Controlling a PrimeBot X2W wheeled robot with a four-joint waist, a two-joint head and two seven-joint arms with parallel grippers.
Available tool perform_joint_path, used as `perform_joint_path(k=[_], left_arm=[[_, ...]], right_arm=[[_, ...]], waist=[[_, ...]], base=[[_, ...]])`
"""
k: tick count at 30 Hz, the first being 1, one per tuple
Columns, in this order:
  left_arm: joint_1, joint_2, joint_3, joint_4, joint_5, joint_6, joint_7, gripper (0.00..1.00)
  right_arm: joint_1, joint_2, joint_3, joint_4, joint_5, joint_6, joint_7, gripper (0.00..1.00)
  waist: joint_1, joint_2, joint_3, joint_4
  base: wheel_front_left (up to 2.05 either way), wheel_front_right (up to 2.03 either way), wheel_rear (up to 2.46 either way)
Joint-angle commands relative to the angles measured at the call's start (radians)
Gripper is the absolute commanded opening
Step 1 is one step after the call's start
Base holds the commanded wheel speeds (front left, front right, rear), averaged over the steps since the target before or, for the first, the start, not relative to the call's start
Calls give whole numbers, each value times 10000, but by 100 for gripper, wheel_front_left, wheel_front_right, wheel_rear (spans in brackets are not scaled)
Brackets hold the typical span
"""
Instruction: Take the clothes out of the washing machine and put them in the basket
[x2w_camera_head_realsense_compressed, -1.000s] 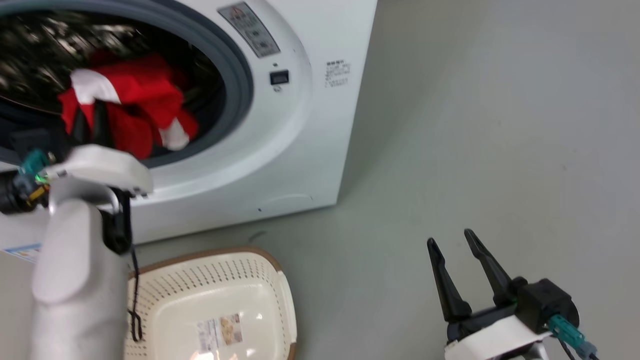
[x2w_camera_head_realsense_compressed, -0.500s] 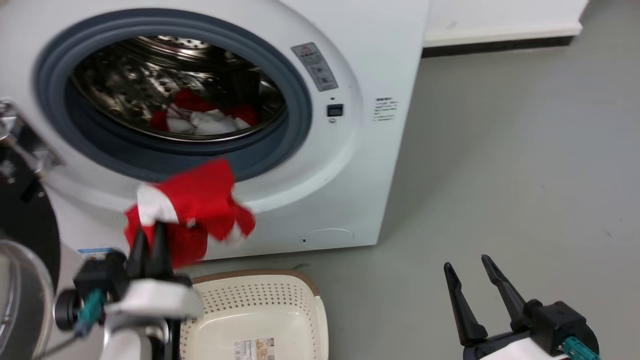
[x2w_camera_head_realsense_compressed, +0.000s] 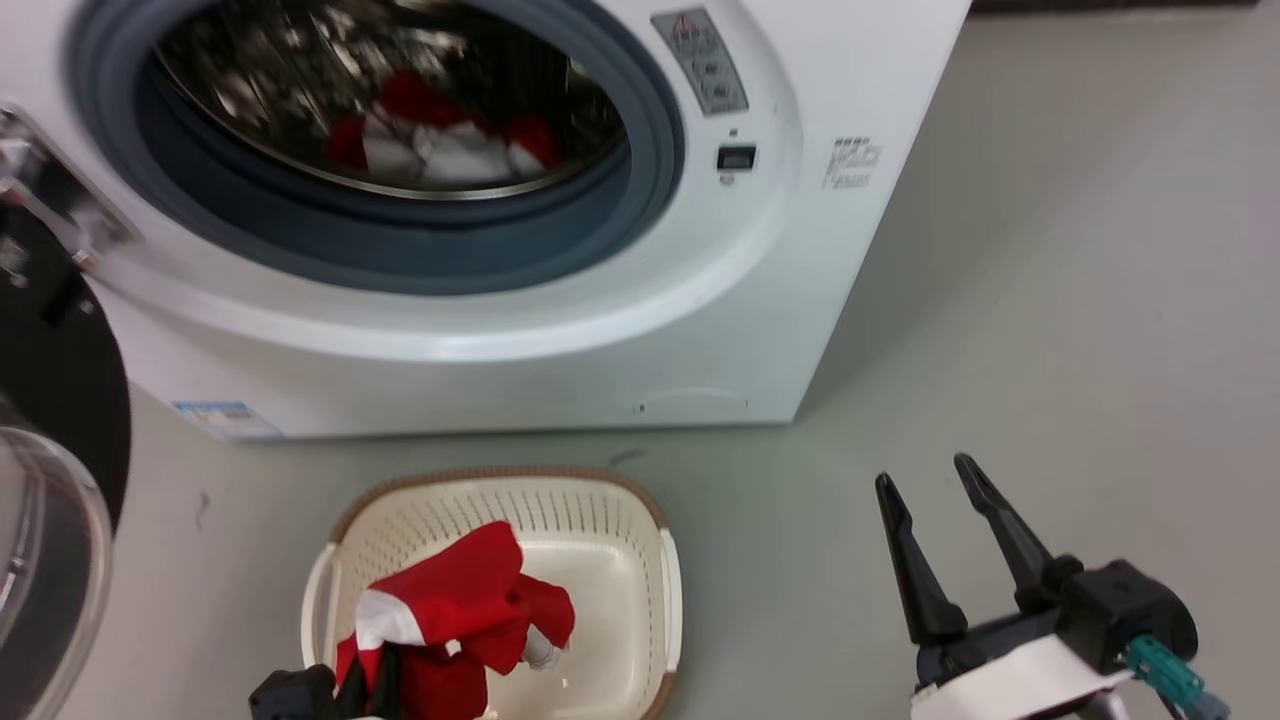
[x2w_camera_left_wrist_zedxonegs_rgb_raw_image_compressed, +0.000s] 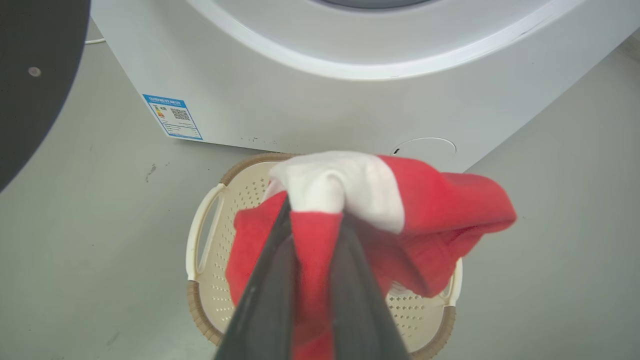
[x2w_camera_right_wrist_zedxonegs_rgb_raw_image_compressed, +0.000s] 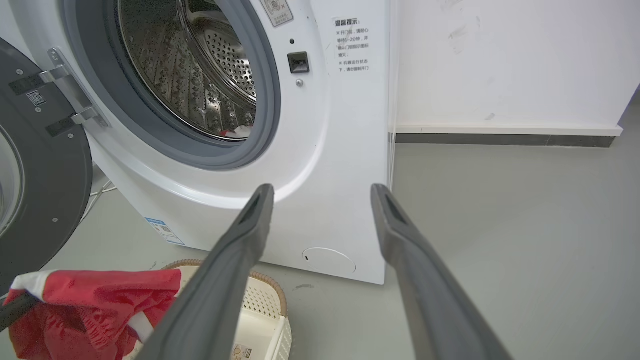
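**Washing machine** (x2w_camera_head_realsense_compressed: 600, 380): white front-loader standing on the grey floor (x2w_camera_head_realsense_compressed: 1050, 300). Its door (x2w_camera_head_realsense_compressed: 60, 380) is swung open on the robot's left, leaving the steel drum (x2w_camera_head_realsense_compressed: 300, 60) exposed.

**Heap of clothes** (x2w_camera_head_realsense_compressed: 440, 145): red and white, lying low at the back of the drum. It is untouched, and the number of pieces cannot be told.

**Red garment** (x2w_camera_left_wrist_zedxonegs_rgb_raw_image_compressed: 440, 210): red with a white band, soft and bunched. It hangs from the left gripper over the inside of the basket. The head view shows its lower folds within the rim. Whether they touch the bottom cannot be told.

**Basket** (x2w_camera_head_realsense_compressed: 580, 510): cream, perforated and brown-rimmed. It sits on the floor just in front of the machine, below the door opening. Nothing else lies in it.

**Left gripper** (x2w_camera_left_wrist_zedxonegs_rgb_raw_image_compressed: 315, 220): above the basket, jaws narrow and pinched on a fold of the red garment where red meets white.

**Right gripper** (x2w_camera_head_realsense_compressed: 925, 472): well to the right of the basket, over bare floor. Its jaws are spread wide and hold nothing.

**Status**: the task looks partly done. One garment is out of the machine and positioned for the drop but has not been released. What appears to remain:
- letting the garment fall into the basket;
- reaching back into the drum for the heap;
- carrying the heap to the basket.
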Motion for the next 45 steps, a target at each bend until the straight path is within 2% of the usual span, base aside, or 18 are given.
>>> perform_joint_path(k=[1,5,15,21,25,26,28,29,30,31,37,45], left_arm=[[-482,-13,-24,611,-138,76,-98,0],[-1358,-25,114,2302,-423,219,-147,0],[-3934,-32,1073,4743,-654,626,-153,0],[-4869,103,1536,5819,-581,737,-147,0],[-5293,128,1696,6751,-651,794,-145,0],[-5353,120,1730,6976,-677,802,-145,11],[-5431,124,1771,7305,-704,783,-145,46],[-5431,124,1771,7305,-704,783,-145,46],[-5433,145,1813,7458,-735,737,-145,97],[-5404,140,1821,7566,-710,708,-145,100],[-4689,24,1686,7339,-537,447,-145,100],[-3077,-39,1653,5538,-373,198,-144,100]], right_arm=[[-307,-2,16,-47,-57,-3,-2,100],[-765,-2,78,-24,-140,-3,-50,100],[-1939,1,311,149,-123,-3,-295,100],[-2490,3,395,378,-12,-3,-523,100],[-2708,1,426,627,59,-5,-655,100],[-2744,3,435,696,71,-3,-696,100],[-2784,3,405,853,54,-3,-738,100],[-2784,3,405,853,54,-3,-738,100],[-2775,1,377,923,49,-3,-739,100],[-2750,0,338,998,51,-5,-773,100],[-2390,0,56,1293,-94,-5,-846,100],[-1564,-3,-316,1122,-182,-3,-705,100]], waist=[[0,0,945,-76],[0,0,1863,-244],[0,0,3973,-851],[0,0,4800,-1272],[0,0,4979,-1429],[0,0,4957,-1448],[0,0,4811,-1438],[0,0,4811,-1438],[0,0,4684,-1412],[0,0,4532,-1374],[0,0,2945,-993],[0,0,944,-487]], base=[[0,0,0],[0,0,0],[0,0,0],[0,0,0],[0,0,0],[0,0,0],[0,0,0],[0,0,0],[0,0,0],[0,0,0],[0,0,0],[0,0,0]])
